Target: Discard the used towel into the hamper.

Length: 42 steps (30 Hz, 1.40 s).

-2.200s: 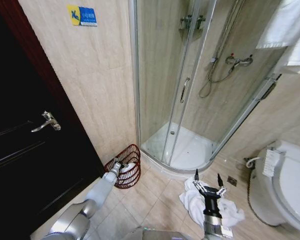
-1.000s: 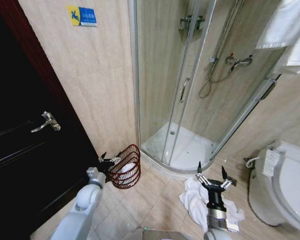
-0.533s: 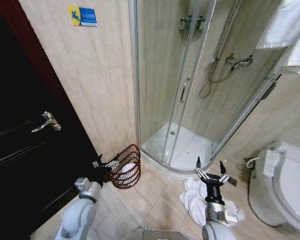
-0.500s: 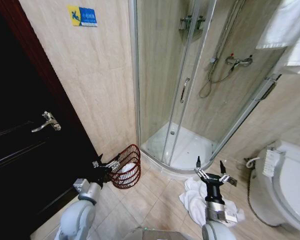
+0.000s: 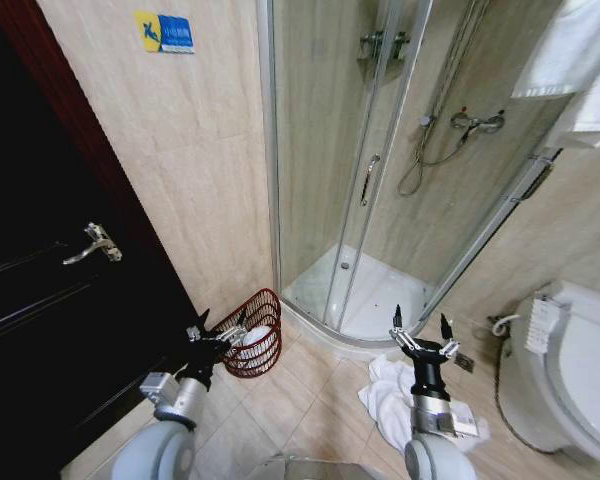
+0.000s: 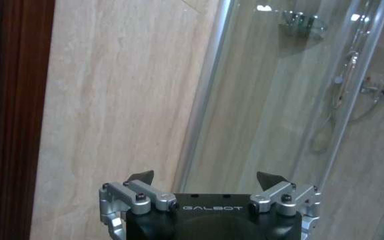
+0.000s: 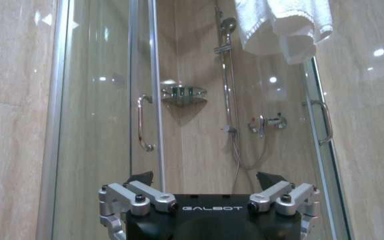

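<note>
Head view: hamper (image 5: 253, 335) beside shower enclosure (image 5: 380, 180); both claws spread, left claw (image 5: 220, 322), right claw (image 5: 420, 328) seemingly above towel (image 5: 385, 400).

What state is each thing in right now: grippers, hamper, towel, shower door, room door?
left gripper: open, empty, raised beside the hamper
right gripper: open, empty, raised above the towel on the floor
hamper: upright on the floor by the wall, something white inside
towel on the floor: crumpled on the tiles, ungripped
shower door: shut
dark door: cannot tell if latched
hanging towel: draped up high
</note>
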Available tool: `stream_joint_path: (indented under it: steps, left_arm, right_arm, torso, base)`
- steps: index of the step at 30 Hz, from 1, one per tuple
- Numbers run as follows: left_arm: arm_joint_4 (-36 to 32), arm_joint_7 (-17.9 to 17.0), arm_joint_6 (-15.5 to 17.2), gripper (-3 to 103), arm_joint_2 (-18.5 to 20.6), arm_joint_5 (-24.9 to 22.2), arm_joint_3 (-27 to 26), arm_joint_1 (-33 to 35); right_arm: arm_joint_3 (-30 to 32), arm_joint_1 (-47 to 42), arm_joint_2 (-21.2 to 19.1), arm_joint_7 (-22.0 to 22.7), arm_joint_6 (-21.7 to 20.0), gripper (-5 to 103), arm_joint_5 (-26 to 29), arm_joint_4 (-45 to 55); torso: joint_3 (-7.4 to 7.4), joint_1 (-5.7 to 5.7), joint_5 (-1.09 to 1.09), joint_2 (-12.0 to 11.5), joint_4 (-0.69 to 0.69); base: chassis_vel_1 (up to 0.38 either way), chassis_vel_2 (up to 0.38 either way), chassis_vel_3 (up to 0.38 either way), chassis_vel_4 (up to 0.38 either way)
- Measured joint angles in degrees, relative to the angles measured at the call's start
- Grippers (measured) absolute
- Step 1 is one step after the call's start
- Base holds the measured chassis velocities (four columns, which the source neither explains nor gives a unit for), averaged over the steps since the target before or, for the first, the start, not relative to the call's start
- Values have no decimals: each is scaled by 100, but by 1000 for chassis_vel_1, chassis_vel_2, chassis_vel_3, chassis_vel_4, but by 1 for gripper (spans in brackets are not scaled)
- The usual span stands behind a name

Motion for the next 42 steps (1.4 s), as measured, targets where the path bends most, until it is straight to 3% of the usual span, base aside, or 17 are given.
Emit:
stream_joint_path:
  steps: [8, 16, 42]
  left_arm:
    - [-120, 66, -66, 100, 8, 300, 233, 175]
    - [-118, 232, -230, 100, 17, 576, 122, 204]
    - [-214, 273, -332, 100, 29, 519, 178, 169]
  right_arm:
    - [18, 78, -15, -13, -8, 100, 65, -74]
    - [28, 88, -13, -20, -16, 100, 59, -122]
    - [64, -59, 59, -9, -15, 100, -76, 55]
  torso:
    - [0, 0, 1, 0, 0]
    - [0, 0, 0, 0, 0]
    - [0, 0, -1, 0, 0]
  base:
    - [0, 0, 0, 0]
    - [0, 0, 0, 0]
    - [0, 0, 0, 0]
